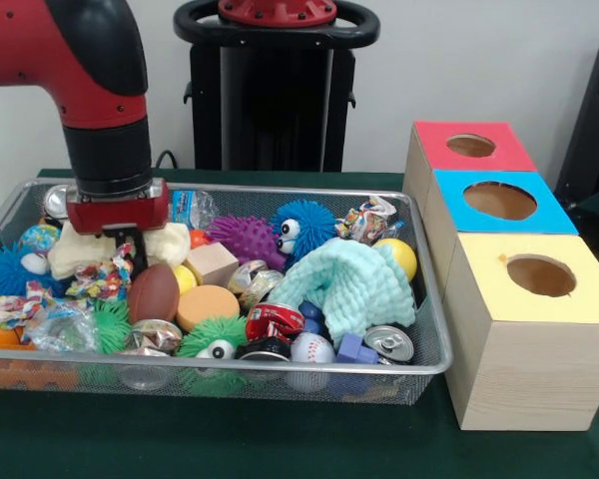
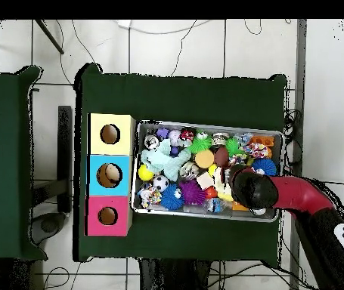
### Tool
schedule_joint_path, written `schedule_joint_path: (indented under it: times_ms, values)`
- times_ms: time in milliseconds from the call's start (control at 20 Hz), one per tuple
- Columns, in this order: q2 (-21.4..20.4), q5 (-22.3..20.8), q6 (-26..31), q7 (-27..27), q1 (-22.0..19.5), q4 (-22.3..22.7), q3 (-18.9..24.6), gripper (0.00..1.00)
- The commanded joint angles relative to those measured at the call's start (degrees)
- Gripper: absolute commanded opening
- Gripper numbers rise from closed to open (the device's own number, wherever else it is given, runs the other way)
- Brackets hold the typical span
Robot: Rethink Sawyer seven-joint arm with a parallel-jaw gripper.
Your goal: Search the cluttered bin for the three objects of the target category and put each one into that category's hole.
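**Mia:** Is any of the job done?

**Ben:** I can't see that it is. The big silver wire bin [image 1: 329, 372] is heaped full. Right at the front lie a red drink can [image 1: 273, 319] and a white baseball [image 1: 311, 347]. Just behind them a soft mint-green cloth [image 1: 354, 279] is flopped over other toys.

**Mia:** Which three things go in a hole?

**Ben:** Nothing shows which kind it wants, so I think all three are left to find.

**Mia:** Where is the robot's black pincer [image 1: 130, 249]?

**Ben:** It is down in the bin's left half in the front view, further back than the cans. It is just above a crinkly, many-coloured sweet wrapper [image 1: 105, 281] and touching or nearly touching a lumpy cream cloth [image 1: 85, 249]. It looks closed, but I can't tell if it has hold of anything.

**Mia:** What is the closest thing it could pick?

**Ben:** Maybe the wrapper, but that's a guess. It is a scrunched strip that lies slanted, with one end nearer the front and the other end up by the pincer. Just beside it a brown egg-shaped football [image 1: 153, 291] stands nearly on end and leans a little.

**Mia:** And the holes?

**Ben:** They are beside the bin in a row of wooden boxes going away from us. The yellow-topped box [image 1: 539, 329] is nearest, the blue-topped box [image 1: 499, 200] is next and the red-topped box [image 1: 471, 145] is farthest. Each round hole faces up.
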Motion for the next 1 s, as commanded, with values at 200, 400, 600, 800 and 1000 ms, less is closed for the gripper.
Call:
schedule_joint_path:
  times_ms: [200, 400, 600, 800, 1000]
  values:
    - [-2.02, 0.55, 3.56, -4.97, 0.83, 5.05, 4.48, 1.00]
    - [-4.89, 1.53, 6.54, -5.27, 1.88, 5.83, 4.08, 1.00]
    - [-7.27, 3.00, 7.74, -4.65, 2.11, 6.90, 4.09, 1.00]
    - [-6.99, 2.60, 7.40, -4.80, 2.01, 6.97, 3.55, 1.00]
    - [-10.16, 3.28, 7.50, -5.14, -0.33, 10.68, 3.47, 1.00]
